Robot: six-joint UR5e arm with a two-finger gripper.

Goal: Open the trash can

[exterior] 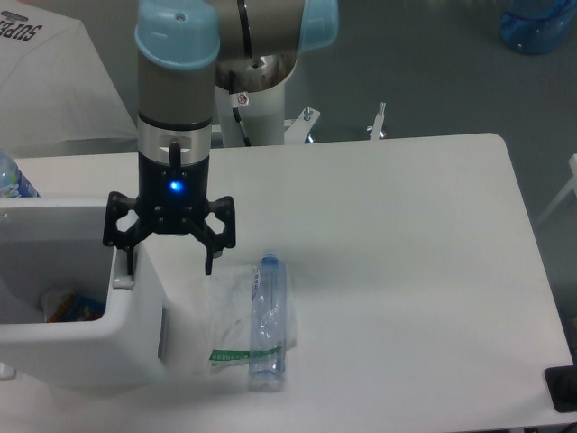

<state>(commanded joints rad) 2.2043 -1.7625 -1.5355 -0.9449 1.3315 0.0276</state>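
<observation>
The trash can [99, 338], a large boxy white bin, stands at the table's left edge. Its top is open and I can see litter inside, including a blue and orange wrapper [61, 308]. The lid itself does not show. My gripper [169, 271] hangs open over the can's right rim, its left fingertip [128, 269] down at the grey push-button strip [121, 273] and its right finger out over the table. Nothing is between the fingers.
A clear plastic bottle [269, 320] lies on a crumpled clear wrapper [227, 325] just right of the can. Another bottle [13, 178] peeks in at the left edge. The arm's white base [261, 99] stands behind the table.
</observation>
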